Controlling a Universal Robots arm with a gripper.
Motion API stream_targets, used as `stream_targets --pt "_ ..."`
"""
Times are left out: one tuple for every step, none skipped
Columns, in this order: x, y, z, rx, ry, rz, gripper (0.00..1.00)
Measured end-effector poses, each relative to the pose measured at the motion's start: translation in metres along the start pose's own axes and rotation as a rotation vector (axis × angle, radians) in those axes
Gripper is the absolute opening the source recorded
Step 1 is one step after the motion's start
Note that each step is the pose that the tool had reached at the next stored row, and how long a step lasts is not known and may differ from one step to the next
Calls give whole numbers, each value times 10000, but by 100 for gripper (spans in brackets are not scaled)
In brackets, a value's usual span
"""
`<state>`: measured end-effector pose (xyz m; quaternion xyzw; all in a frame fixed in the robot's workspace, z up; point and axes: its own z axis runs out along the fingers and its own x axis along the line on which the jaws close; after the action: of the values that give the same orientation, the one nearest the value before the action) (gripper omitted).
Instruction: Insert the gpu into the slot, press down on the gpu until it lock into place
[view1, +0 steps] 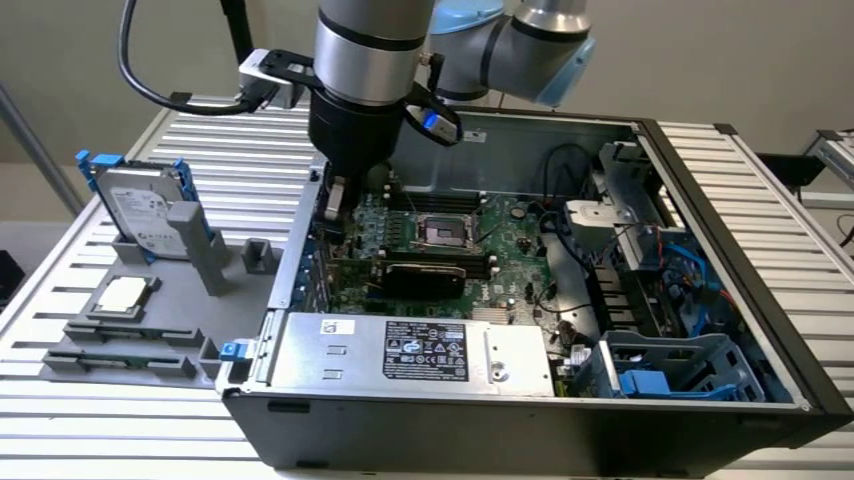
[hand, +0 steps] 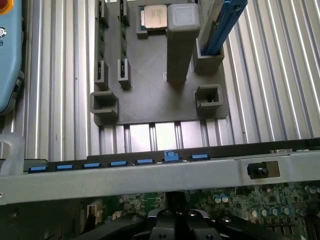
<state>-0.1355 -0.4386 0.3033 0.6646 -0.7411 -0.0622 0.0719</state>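
The gpu (view1: 416, 272) stands in the open computer case (view1: 694, 400), upright on the green motherboard (view1: 501, 255), just in front of the silver processor socket (view1: 441, 231). It seems to stand already along the slot, but the blue strip itself is hidden under the card, so it cannot be told if the card is locked.

The gripper (view1: 338, 200) hangs low over the motherboard, near the case wall on the exterior view's left, a little apart from the card and holding nothing that can be seen. Its fingers are closed.

The card looks light and stiff. Its glossy shroud is probably slippery, and the circuit board is fragile. A push is safer on the firm top edge of the card, over the slot, not on the shroud.

Outside the case, a grey holder (hand: 150, 95) carries a hard drive (view1: 140, 212) with blue rails.
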Motion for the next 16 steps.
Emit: stream_targets --pt "-2 -17 -7 27 -3 0 11" --pt "-4 -36 -14 72 -7 -1 11" --pt "-6 -55 -19 129 -12 -2 11" --pt "-7 -69 -22 217 -21 -5 11" --pt "-9 -81 -24 323 -32 -7 11" --pt "-10 -92 -27 454 -46 -11 11" --pt "-11 -101 -28 603 -61 -13 11" --pt "-12 -111 -30 764 -78 -17 11" --pt "-13 -120 -32 932 -96 -21 11" --pt "-14 -129 -34 1102 -113 -23 11" --pt "-15 -139 -36 1265 -131 -25 11" --pt "-16 -150 -38 1413 -146 -27 11" --pt "-18 -165 -40 1534 -159 -31 11" --pt "-20 -182 -44 1600 -167 -30 11" --pt "-22 -205 -52 1638 -171 -30 11" --pt "-25 -232 -61 1663 -174 -29 11"
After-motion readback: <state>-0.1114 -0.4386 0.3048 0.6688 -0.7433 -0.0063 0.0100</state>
